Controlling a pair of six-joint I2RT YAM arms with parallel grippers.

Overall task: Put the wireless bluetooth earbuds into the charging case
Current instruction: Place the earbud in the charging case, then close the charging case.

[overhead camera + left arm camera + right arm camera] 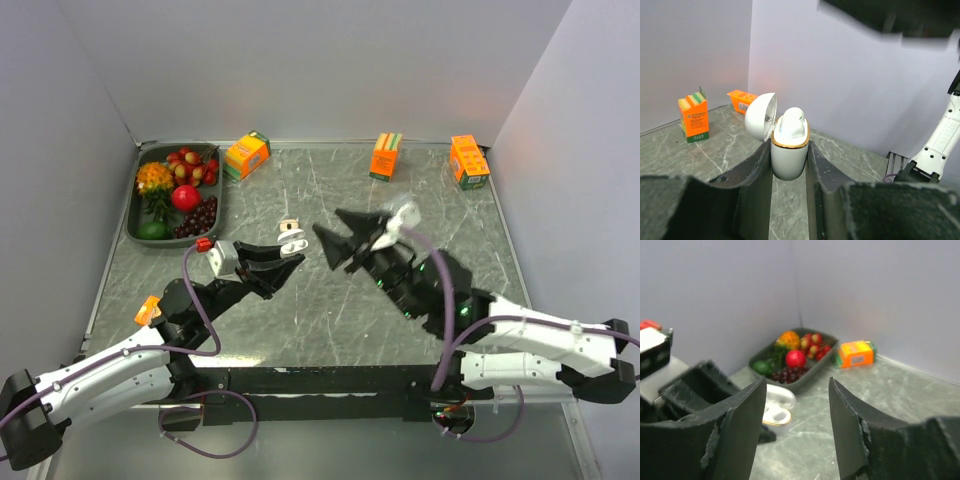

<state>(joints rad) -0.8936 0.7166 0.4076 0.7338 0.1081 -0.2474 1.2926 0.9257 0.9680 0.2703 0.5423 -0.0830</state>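
Observation:
The charging case [788, 161] is a small white rounded shell with a gold rim, its lid [761, 116] swung open to the left. My left gripper [789, 150] is shut on its body and holds it upright above the table. A white earbud [791, 125] sits in the case's mouth. From above the case [291, 235] shows at mid-table, at the tip of my left gripper [290, 248]. My right gripper [326, 221] stands open just to its right with nothing between its fingers. In the right wrist view the open case [778, 410] lies beyond my right gripper [797, 385], partly behind the left finger.
A dark tray [133, 210] of fruit stands at the back left, also seen as the tray [807, 381] in the right wrist view. Three orange cartons stand along the back wall: one [247, 155] by the tray, one [385, 155] in the middle, one [468, 162] at the right.

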